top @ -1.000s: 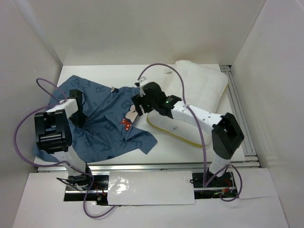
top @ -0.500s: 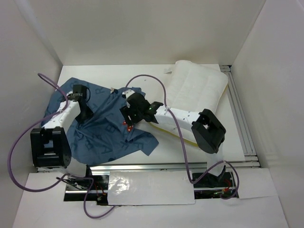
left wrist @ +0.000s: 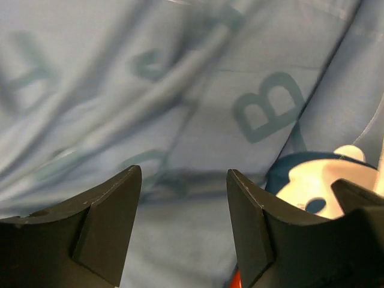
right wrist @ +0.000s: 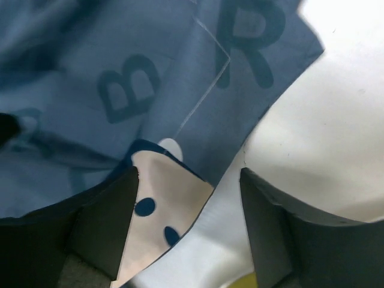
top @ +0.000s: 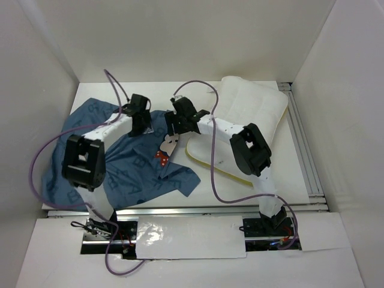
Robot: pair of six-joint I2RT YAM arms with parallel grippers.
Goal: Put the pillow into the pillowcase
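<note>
The blue lettered pillowcase [top: 120, 162] lies crumpled over the left half of the table, a mouse face with a red bow [top: 168, 146] showing at its right edge. The cream pillow [top: 249, 114] lies at the back right, its yellow band [top: 219, 170] along the near side. My left gripper [top: 143, 123] hovers open over the pillowcase's back edge; in the left wrist view its jaws [left wrist: 183, 180] hold nothing above the fabric [left wrist: 180, 78]. My right gripper [top: 173, 126] is open just right of it, jaws [right wrist: 189, 180] over the mouse print [right wrist: 162, 198] and the cloth's edge [right wrist: 198, 66].
White walls enclose the table on three sides. A metal rail [top: 303, 144] runs along the right edge and another along the front [top: 192, 210]. Purple cables [top: 210, 174] loop from both arms over the cloth and pillow. Bare white table [right wrist: 336, 120] shows between pillowcase and pillow.
My left arm swung from the pillowcase's left side to its back middle and its jaws opened. My right gripper came down toward the cloth by the mouse print, staying open.
</note>
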